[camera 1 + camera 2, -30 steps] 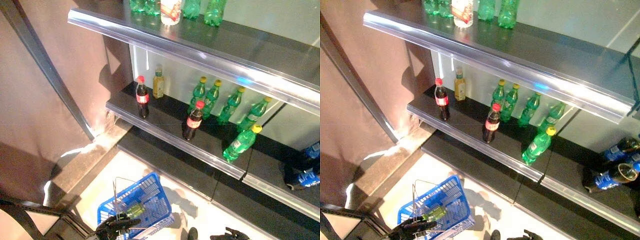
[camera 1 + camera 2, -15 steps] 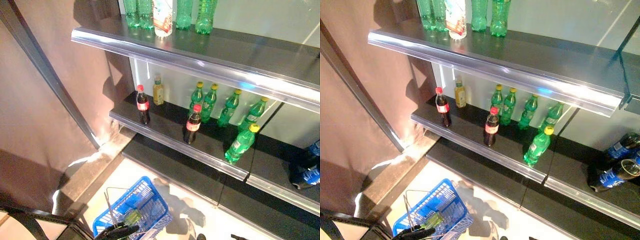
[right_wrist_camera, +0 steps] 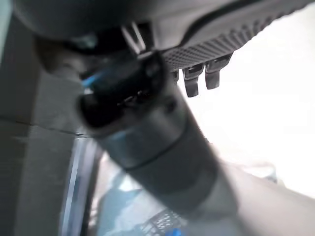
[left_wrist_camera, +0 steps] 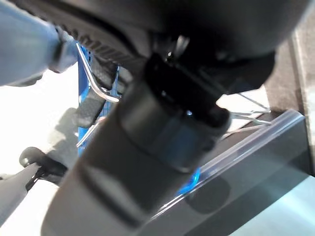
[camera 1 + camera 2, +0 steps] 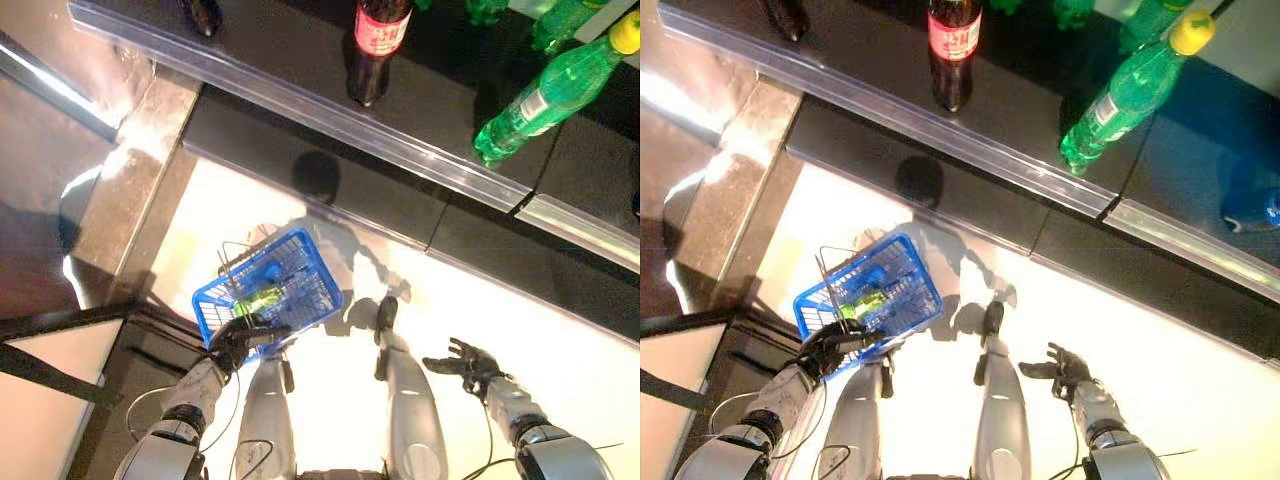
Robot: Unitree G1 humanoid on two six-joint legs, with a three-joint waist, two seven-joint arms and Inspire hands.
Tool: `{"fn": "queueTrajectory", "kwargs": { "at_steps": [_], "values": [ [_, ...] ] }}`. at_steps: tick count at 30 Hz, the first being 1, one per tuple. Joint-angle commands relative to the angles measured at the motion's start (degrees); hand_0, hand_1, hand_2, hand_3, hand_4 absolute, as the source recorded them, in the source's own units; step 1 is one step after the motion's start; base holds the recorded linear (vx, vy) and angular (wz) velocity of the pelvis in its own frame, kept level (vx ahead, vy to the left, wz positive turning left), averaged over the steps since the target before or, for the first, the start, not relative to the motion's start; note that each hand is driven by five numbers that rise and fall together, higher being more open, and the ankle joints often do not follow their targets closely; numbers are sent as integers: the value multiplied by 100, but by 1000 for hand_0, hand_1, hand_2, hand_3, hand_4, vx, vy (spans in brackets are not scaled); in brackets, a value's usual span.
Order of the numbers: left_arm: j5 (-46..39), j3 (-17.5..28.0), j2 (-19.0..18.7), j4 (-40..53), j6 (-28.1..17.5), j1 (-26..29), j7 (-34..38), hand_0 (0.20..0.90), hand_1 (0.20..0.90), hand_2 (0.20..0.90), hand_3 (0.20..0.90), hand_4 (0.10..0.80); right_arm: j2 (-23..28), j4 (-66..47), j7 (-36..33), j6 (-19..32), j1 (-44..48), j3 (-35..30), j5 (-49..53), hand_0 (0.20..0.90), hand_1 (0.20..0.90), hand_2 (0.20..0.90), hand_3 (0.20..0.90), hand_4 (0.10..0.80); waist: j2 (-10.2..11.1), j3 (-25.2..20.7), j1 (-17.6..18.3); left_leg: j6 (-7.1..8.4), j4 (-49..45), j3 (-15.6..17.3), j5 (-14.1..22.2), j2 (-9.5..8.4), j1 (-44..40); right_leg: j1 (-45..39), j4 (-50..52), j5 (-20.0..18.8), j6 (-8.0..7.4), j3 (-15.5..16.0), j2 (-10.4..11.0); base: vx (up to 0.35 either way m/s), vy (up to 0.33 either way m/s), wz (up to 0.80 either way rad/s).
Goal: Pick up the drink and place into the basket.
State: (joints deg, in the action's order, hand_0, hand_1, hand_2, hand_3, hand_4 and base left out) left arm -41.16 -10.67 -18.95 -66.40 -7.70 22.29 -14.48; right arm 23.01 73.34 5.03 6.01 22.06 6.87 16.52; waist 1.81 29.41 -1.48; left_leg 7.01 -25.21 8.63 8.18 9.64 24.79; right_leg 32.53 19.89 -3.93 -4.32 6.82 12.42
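Observation:
A blue plastic basket with wire handles hangs low by the floor at my left. A green drink bottle lies inside it. My left hand is at the basket's near edge, fingers curled round one wire handle. My right hand hangs at the lower right with fingers spread and nothing in it. It is well apart from the basket.
A dark shelf with a shiny front rail runs across the top. On it stand a cola bottle and a tilted green bottle with a yellow cap. Pale floor lies below the shelf, and a stone step at the left.
The camera has tipped down, so the upper shelves have left the picture and both arms show. The basket stays in my left hand with the green bottle inside.

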Motion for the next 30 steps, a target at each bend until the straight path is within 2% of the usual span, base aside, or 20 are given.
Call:
{"fn": "queueTrajectory", "kwargs": {
  "at_steps": [1,3,4,7,10,11,15,19,24,30],
  "values": [
    [-560,40,-232,273,-385,-507,-305,300,300,300,200,100,256,-310,49,650,-461,221,478,900,900,900,900,800,-36,-312,-151,-139,-450,-674,-153,-3,786,258,1063,673,-425,-42,534,-31,-33,7],
    [-576,19,-227,293,-399,-520,-314,300,300,300,200,100,261,-410,62,828,-426,243,561,900,900,900,900,800,-54,-316,-160,-146,-487,-690,-137,-11,819,300,1129,689,-421,-39,546,-15,-17,13],
    [-610,-20,-219,335,-411,-558,-304,300,300,300,200,100,252,-651,106,1126,-357,294,682,900,900,900,900,800,-77,-329,-182,-166,-542,-710,-108,-35,852,359,1240,720,-404,-35,551,8,-23,7],
    [-600,-48,-229,570,-375,-746,-249,300,300,300,200,100,266,-2149,-15,1377,-366,464,782,900,900,900,900,800,-76,-354,-157,-182,-529,-731,-97,-54,815,382,1286,733,-394,-43,531,30,-36,-1],
    [-634,-101,-233,788,-381,-887,-169,300,300,300,200,100,346,-3428,-274,1408,-439,652,470,900,900,900,900,800,-60,-355,-118,-198,-472,-726,-123,-73,794,404,1277,715,-384,-32,509,5,-13,-1],
    [-630,-99,-241,948,-367,-1006,-128,300,300,300,200,100,424,-4401,-399,1305,-494,736,373,900,900,900,900,800,-47,-367,-95,-212,-390,-728,-162,-91,750,386,1225,690,-385,-10,501,0,0,0],
    [-676,-127,-246,1027,-403,-1122,-150,300,300,300,200,100,655,-5822,-358,1447,-361,845,-70,900,900,900,900,800,-38,-377,-59,-231,-258,-738,-232,-118,663,319,1106,650,-400,15,487,29,3,6],
    [-721,-171,-252,921,-392,-1037,-197,300,300,300,200,100,916,-6675,-488,1404,119,1032,-173,900,900,900,900,800,-31,-334,-91,-244,-200,-777,-280,-132,629,280,1051,623,-399,61,508,10,6,4],
    [-637,-199,-247,837,-383,-985,-252,300,300,300,200,100,1013,-7101,-594,1401,520,1021,-190,900,900,900,900,800,-24,-285,-132,-242,-175,-803,-298,-125,604,235,1022,621,-395,108,536,1,3,3],
    [-615,-115,-213,554,-335,-977,-221,300,300,300,200,100,1191,-7866,-851,1483,1105,752,-24,900,900,900,900,800,-44,-193,-209,-236,-113,-818,-342,-103,506,111,981,629,-398,215,607,0,0,0]
  ]
}}
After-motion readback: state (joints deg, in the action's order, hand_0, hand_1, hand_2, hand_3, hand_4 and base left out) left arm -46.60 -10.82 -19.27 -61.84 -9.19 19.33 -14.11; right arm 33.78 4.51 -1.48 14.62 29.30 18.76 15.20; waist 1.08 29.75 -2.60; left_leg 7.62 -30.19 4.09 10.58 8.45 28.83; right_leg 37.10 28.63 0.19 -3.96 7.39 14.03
